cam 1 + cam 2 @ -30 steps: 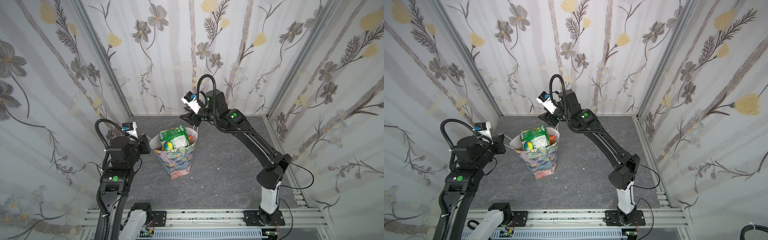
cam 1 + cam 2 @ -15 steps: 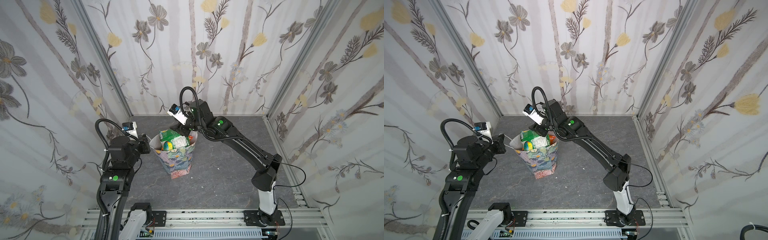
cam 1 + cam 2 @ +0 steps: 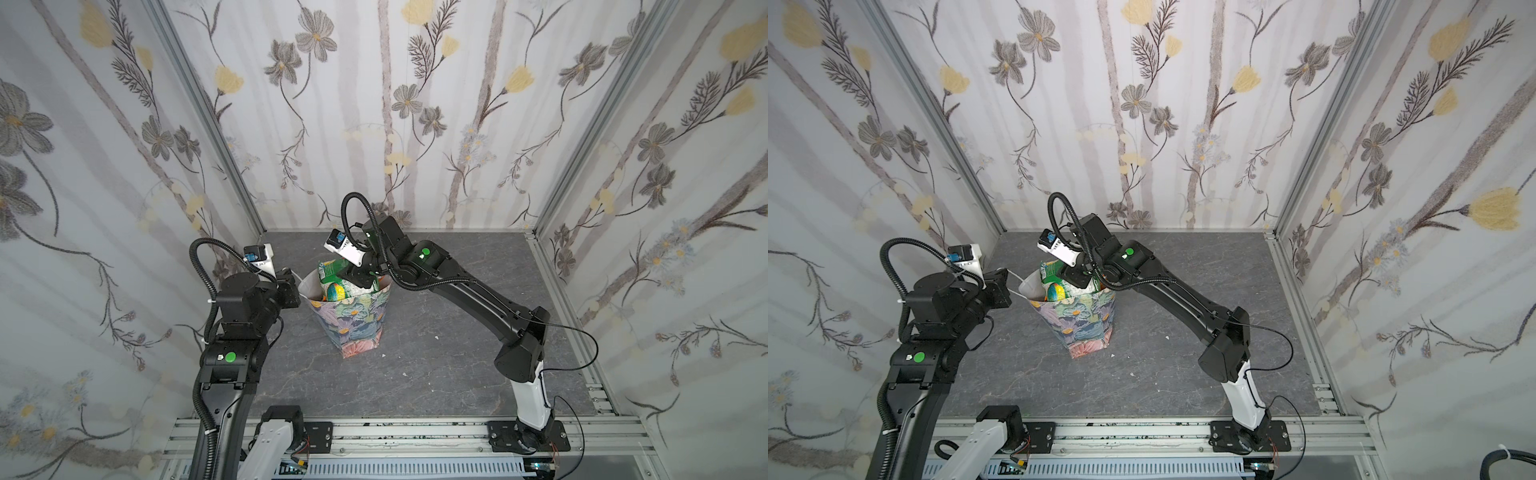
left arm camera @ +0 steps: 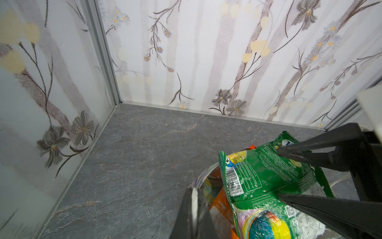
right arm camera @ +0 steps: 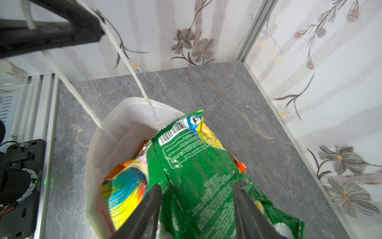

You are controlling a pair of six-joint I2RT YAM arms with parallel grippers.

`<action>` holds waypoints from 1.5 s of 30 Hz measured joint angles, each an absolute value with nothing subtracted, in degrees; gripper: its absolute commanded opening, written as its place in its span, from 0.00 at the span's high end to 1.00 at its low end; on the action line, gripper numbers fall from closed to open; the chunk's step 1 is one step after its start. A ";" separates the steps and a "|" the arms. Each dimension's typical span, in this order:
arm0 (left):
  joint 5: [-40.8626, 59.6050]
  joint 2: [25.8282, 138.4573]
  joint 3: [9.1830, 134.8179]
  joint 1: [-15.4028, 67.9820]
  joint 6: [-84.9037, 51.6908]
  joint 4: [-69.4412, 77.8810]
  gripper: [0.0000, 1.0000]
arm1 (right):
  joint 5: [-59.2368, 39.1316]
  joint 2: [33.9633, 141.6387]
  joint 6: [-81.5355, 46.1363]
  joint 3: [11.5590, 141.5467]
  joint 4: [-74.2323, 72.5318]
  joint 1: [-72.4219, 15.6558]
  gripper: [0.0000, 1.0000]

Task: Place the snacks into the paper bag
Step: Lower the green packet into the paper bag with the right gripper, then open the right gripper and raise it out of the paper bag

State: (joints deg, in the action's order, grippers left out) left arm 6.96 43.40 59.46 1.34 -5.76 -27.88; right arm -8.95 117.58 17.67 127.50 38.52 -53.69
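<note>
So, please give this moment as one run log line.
left jaws: shut on cord handle | right jaws: open, touching green packet | green packet: sticks out of paper bag | paper bag: standing

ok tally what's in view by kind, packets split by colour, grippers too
paper bag: 1
green packet: 1, topmost, poking out of the bag
orange packet: at least 1 beneath it; anything deeper is hidden
grippers: 2, left gripper shut on the bag's handle, right gripper open astride the green packet
total: at least 5
</note>
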 measured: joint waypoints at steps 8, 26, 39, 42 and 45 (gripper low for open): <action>6.81 43.51 59.48 1.34 -5.69 -28.01 1.00 | -9.19 119.72 18.09 127.50 40.14 -53.06 0.70; 6.96 43.22 59.40 1.34 -5.58 -28.32 1.00 | -16.58 126.98 20.43 134.02 53.19 -52.84 0.86; 7.57 43.40 59.37 1.34 -5.63 -27.44 1.00 | -14.59 119.52 15.46 134.45 44.12 -53.49 0.49; 7.79 43.48 59.66 1.34 -6.02 -27.66 1.00 | -14.35 117.56 15.07 134.56 41.01 -53.49 0.52; 8.19 43.48 59.88 1.34 -6.04 -27.75 1.00 | -13.37 118.28 15.05 134.56 40.60 -53.58 0.54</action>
